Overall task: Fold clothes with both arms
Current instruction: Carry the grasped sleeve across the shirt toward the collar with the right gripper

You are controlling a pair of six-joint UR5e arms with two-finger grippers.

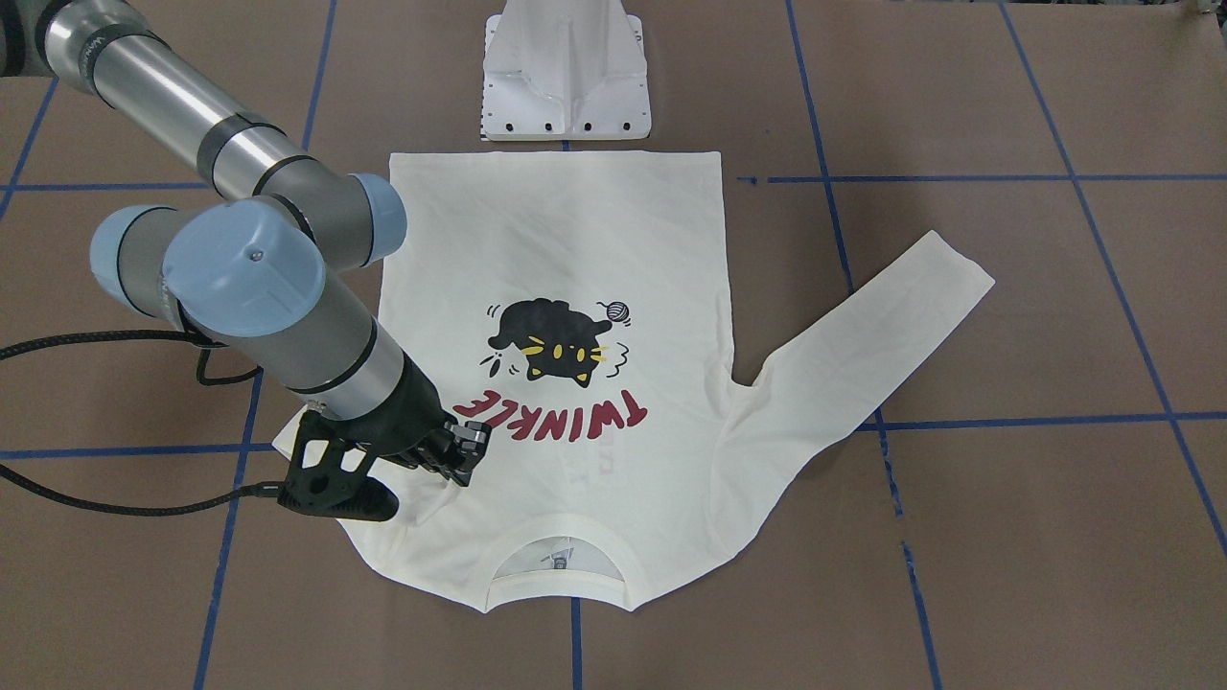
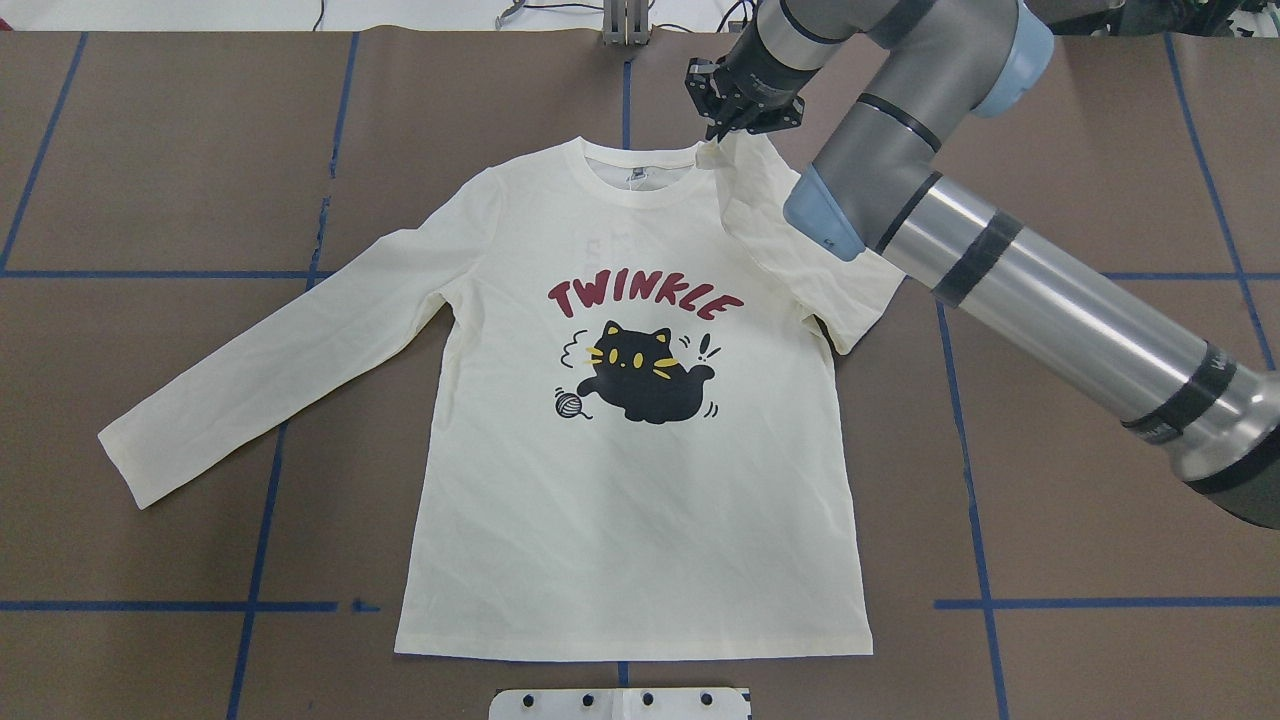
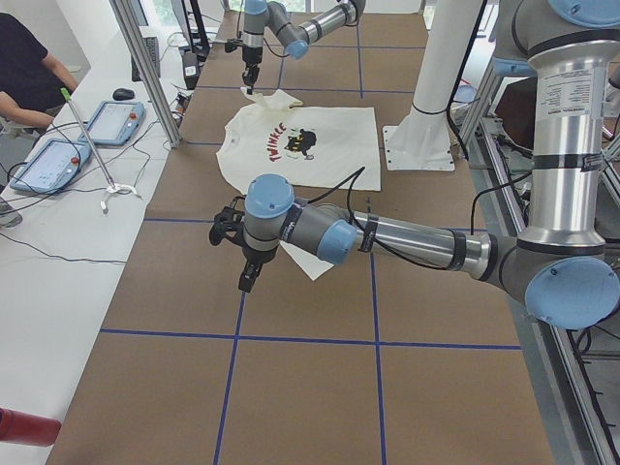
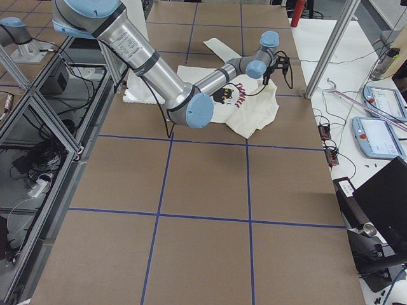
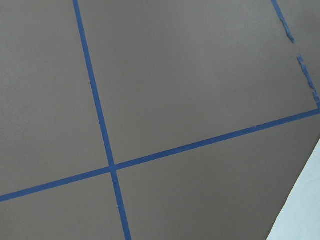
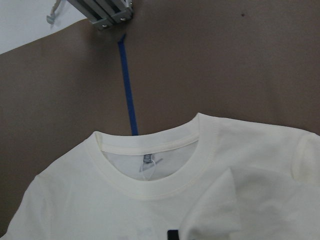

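The right gripper [image 2: 718,132] pinches the cream T-shirt's [image 2: 640,520] left sleeve [image 2: 770,230] near the collar [image 2: 640,188]; folding looks barely begun, with the other sleeve [image 2: 270,380] and the body lying flat.

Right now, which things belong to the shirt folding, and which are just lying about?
Job: T-shirt; right arm, jaws shut on the T-shirt; left arm, over bare table.
Lying about: pedestal; pendants; cables.
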